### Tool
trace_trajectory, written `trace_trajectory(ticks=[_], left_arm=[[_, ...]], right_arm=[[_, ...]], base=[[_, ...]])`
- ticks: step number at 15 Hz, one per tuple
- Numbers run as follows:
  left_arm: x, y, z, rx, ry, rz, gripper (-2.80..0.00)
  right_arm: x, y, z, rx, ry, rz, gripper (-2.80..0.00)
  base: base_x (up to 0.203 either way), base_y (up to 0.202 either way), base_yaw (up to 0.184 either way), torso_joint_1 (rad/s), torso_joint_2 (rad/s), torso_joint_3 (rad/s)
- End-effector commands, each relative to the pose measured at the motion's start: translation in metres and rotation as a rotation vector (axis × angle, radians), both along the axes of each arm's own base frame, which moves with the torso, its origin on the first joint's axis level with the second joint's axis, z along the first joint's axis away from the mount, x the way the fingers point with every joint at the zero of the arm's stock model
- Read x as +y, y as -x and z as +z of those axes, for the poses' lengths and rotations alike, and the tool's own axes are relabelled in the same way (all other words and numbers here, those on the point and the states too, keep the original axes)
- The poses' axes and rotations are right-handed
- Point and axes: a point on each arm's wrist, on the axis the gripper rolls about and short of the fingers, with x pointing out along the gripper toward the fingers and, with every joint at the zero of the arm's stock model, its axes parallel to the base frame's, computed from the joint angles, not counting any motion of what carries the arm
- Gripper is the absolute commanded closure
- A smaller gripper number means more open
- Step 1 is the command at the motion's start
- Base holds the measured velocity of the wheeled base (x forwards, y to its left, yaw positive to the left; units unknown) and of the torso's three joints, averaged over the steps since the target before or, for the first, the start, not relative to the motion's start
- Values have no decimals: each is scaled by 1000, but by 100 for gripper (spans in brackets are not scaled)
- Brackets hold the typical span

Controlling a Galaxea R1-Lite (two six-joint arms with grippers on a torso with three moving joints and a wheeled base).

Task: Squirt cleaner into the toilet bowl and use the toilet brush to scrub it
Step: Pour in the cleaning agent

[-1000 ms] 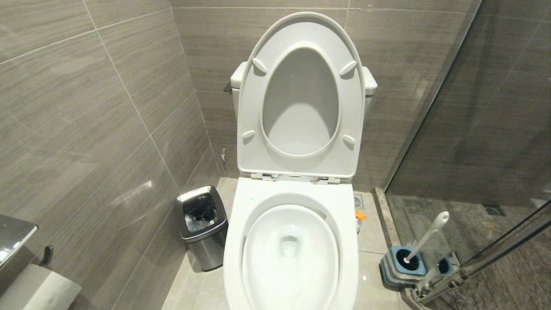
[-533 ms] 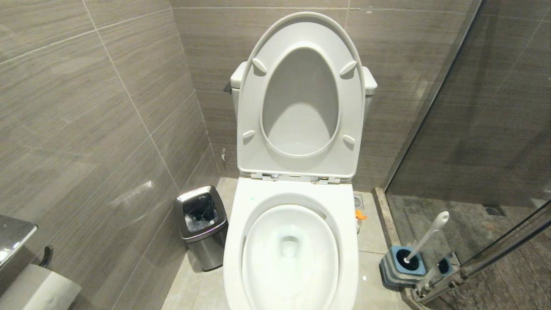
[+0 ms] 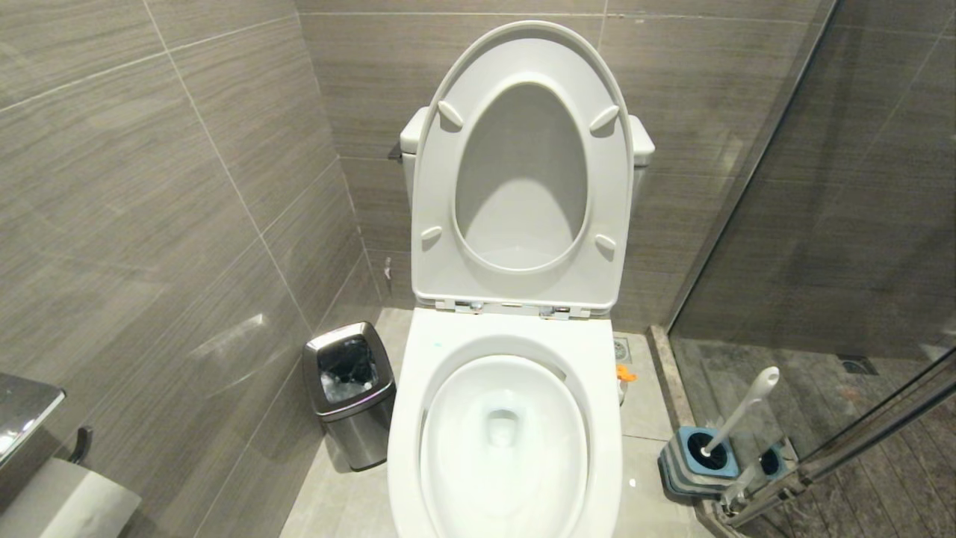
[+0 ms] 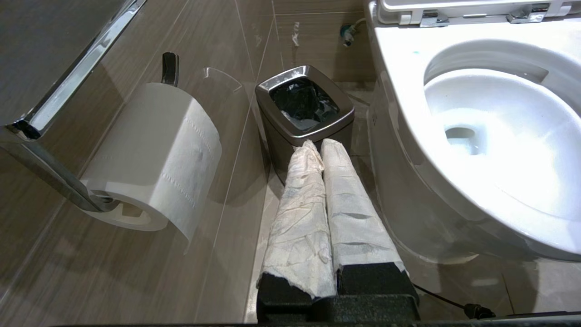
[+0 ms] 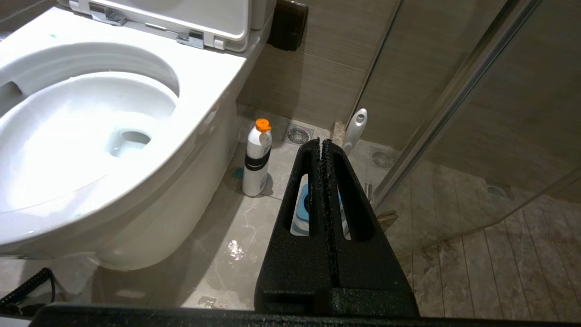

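Grey tiled walls (image 3: 187, 187) enclose a narrow stall; a glass partition (image 3: 821, 224) closes off the right side of the head view.

Far left, lower corner: a paper roll (image 3: 71, 504) hangs under a chrome shelf (image 3: 22, 407), both cut off by the frame edge. Next right, a steel bin (image 3: 351, 392) stands on the floor just beside the bowl (image 3: 504, 441).

The left gripper (image 4: 315, 147), fingers wrapped in white material and pressed together, holds nothing. It hangs low between paper roll and bowl, pointing at the bin; it is out of the head view.

Centre: seat (image 3: 523, 179) and lid are raised against the tank, leaving the bowl fully exposed for cleaner and brush. No blue liquid is visible in the bowl, so the squirt step is judged not yet done.

Right of the bowl, a white bottle (image 5: 256, 159) with an orange cap stands on the floor, touching nothing. In the head view only its cap shows beside the bowl; its label cannot be read.

The right gripper (image 5: 321, 144), closed and empty, points at the floor past the bottle.

Lower right: the brush (image 3: 736, 411) leans in its holder (image 3: 698, 456) by the partition's foot, handle tilted up for an easy grasp. Its bristle head is hidden inside the holder, and the right gripper blocks most of it in the wrist view.
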Motion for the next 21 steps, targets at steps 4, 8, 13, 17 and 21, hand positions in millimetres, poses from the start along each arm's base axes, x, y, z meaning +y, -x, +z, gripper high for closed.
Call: trace_trajectory(ticks=[4, 8, 13, 17, 21], left_arm=[[0, 0, 0, 0, 0, 1, 0], [0, 0, 0, -1, 0, 0, 0], [0, 0, 0, -1, 0, 0, 0], [0, 0, 0, 0, 0, 0, 0], [0, 0, 0, -1, 0, 1, 0]], right_arm=[[0, 0, 0, 3, 5, 1, 0], [0, 0, 0, 3, 1, -1, 0], [0, 0, -1, 4, 6, -4, 0], [-1, 6, 18, -56, 146, -48, 0], [-2, 16, 68, 13, 152, -90, 0]], base=[[0, 0, 0, 0, 0, 0], [0, 0, 0, 0, 0, 0], [0, 0, 0, 0, 0, 0], [0, 0, 0, 0, 0, 0], [0, 0, 0, 0, 0, 0]])
